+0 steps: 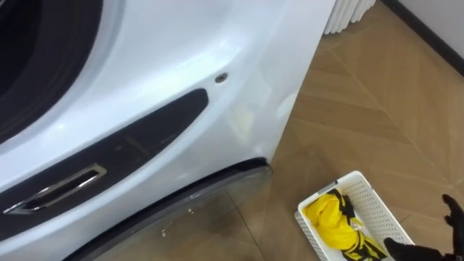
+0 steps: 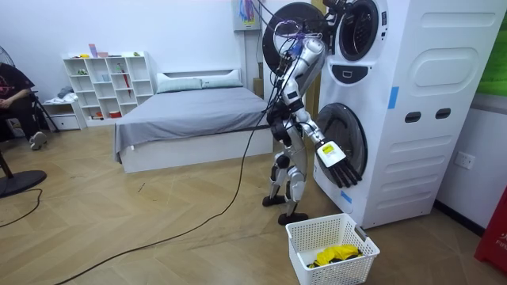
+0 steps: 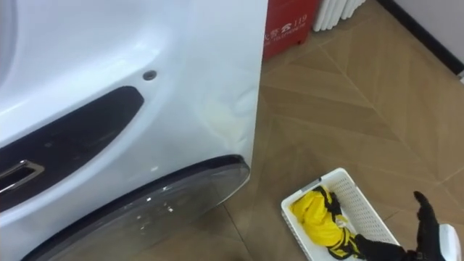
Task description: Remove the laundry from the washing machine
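I stand facing a white stacked washing machine (image 2: 412, 103); its glossy front (image 1: 181, 43) is close before my eyes. The upper round door (image 2: 287, 36) stands open. My left arm reaches up to the upper drum opening, where the left hand (image 2: 328, 6) is too small to read. My right hand (image 2: 336, 165) hangs low with straight fingers (image 1: 453, 212), open and holding nothing, above a white slatted basket (image 1: 371, 201) on the floor. A yellow garment (image 1: 332, 221) with dark trim lies in the basket.
The lower machine's dark glass door (image 1: 181, 206) juts out near floor level. A red box (image 3: 286, 32) and a white ribbed radiator (image 1: 348, 14) stand beyond the machine. Behind me are a bed (image 2: 190, 119), a shelf (image 2: 107, 79) and a seated person (image 2: 12, 87).
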Controlling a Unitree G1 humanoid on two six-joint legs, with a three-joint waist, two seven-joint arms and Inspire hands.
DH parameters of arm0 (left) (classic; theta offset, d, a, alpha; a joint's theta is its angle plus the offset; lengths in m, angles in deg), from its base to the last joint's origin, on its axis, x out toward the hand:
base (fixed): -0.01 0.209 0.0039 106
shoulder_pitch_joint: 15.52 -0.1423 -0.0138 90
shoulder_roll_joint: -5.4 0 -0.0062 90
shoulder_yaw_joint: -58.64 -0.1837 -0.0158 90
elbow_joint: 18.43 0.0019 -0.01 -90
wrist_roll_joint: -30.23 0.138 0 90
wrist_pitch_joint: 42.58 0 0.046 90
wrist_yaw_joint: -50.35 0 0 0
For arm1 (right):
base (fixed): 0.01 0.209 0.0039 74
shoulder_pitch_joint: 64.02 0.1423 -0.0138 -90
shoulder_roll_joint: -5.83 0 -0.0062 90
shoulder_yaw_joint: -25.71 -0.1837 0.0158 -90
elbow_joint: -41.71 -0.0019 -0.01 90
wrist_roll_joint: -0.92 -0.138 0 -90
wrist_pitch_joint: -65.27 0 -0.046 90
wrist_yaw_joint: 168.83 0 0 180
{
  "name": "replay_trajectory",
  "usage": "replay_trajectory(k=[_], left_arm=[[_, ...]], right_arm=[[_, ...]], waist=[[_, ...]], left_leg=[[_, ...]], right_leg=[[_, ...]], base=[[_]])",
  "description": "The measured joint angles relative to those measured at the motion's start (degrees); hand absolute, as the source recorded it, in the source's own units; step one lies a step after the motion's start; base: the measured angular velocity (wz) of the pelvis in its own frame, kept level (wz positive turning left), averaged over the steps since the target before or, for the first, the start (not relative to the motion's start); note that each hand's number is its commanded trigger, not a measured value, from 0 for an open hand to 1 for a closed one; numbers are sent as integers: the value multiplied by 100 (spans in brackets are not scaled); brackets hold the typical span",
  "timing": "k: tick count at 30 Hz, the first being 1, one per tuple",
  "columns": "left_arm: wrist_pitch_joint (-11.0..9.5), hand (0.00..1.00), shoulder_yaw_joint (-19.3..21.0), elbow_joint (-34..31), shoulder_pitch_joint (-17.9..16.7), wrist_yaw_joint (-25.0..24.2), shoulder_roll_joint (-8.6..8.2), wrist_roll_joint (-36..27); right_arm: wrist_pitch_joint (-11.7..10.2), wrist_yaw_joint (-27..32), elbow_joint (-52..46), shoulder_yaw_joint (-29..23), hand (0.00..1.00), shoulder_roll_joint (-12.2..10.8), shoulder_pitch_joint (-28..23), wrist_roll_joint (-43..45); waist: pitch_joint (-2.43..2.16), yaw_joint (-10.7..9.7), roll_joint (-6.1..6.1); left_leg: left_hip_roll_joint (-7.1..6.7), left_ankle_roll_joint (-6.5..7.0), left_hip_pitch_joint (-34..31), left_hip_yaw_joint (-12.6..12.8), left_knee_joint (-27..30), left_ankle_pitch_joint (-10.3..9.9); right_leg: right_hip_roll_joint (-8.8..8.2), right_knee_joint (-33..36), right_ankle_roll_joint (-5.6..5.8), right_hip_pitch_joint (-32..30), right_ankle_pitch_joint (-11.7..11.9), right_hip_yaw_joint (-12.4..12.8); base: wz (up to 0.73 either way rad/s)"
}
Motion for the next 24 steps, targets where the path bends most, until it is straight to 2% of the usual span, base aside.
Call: replay_trajectory(k=[7, 10, 14, 17, 21, 24], left_arm=[[-26, 0, -2, -71, -18, -22, -1, 9], [-62, 0, -4, -78, -26, -54, -14, 5], [-112, 0, -12, -55, -25, -113, -64, 5], [-135, 0, -9, 1, -24, -217, -95, 10], [-122, 0, 11, 155, -67, -286, -204, 17], [-116, 0, 25, 153, -114, -301, -265, 49]], right_arm=[[4, -144, 75, 5, 0, -16, -38, 41], [5, -259, 181, 16, 0, -55, -81, 77], [2, -621, 229, 285, 0, -155, -120, 83], [-2, -866, 853, 508, 0, -327, -27, 203], [28, -1238, 1575, 787, 0, -516, -28, 304], [41, -1589, 2059, 1035, 0, -535, -23, 303]], waist=[[-2, 15, -1], [0, 99, -6], [1, 160, -7], [1, 316, -61], [-5, 504, -46], [-7, 636, -60]], left_leg=[[0, 0, 109, -20, 16, 0], [-2, 0, 250, -24, 4, 0], [-7, -3, 489, -142, -16, 2], [-1, -28, 857, -204, -129, 22], [-3, -48, 1397, -473, -372, 60], [-4, -60, 1730, -673, -621, 85]], right_leg=[[4, 44, -12, 97, 7, -15], [3, 45, -17, 233, 4, -18], [-35, 13, -31, 509, -22, -122], [-47, -105, -42, 918, -51, -181], [-103, -421, -53, 1587, -66, -439], [-143, -702, -61, 2032, -57, -671]], base=[[0], [-1], [9], [13], [24], [32]])
